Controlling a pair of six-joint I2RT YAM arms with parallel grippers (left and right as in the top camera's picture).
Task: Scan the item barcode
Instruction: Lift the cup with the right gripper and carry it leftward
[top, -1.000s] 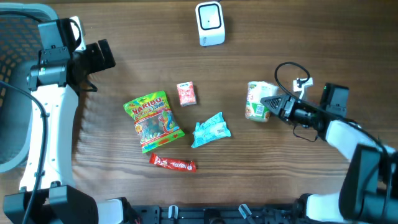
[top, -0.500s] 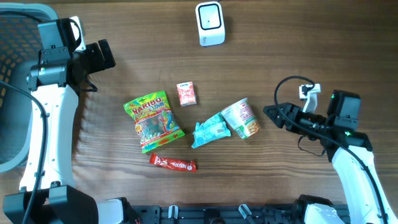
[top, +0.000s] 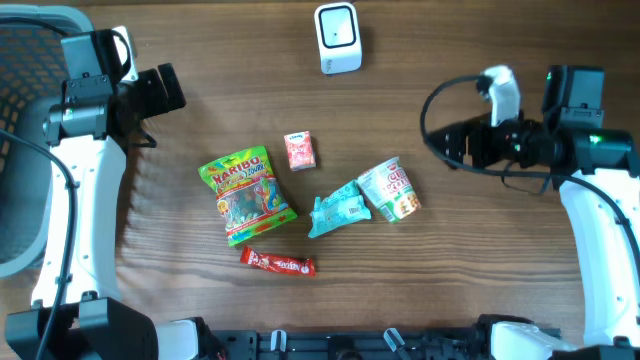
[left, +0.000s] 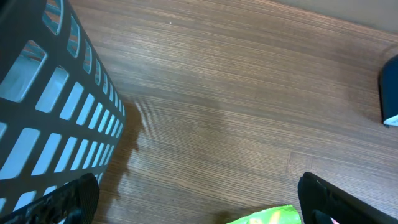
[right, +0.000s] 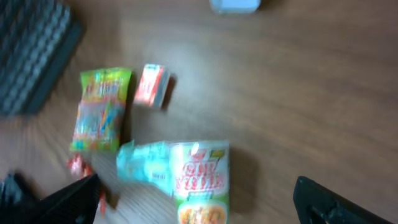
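- Cup noodle (top: 390, 190): lies on its side on the bench (top: 480, 290), right of centre and touching the light-blue packet (top: 338, 210). Nothing grips it.
- Right fingers (top: 455, 148): spread wide and empty, up and to the right of the cup, apart from it.
- Left fingers (top: 168, 90): spread wide and empty beside the basket (top: 20, 60), well apart from the goods and apparently parked.
- Scanner (top: 337, 38): stands at the far edge, well apart from the cup, so a lift toward it is judged necessary.
- Appearance: a white tapered cup with red lettering and green trim. No barcode can be made out.
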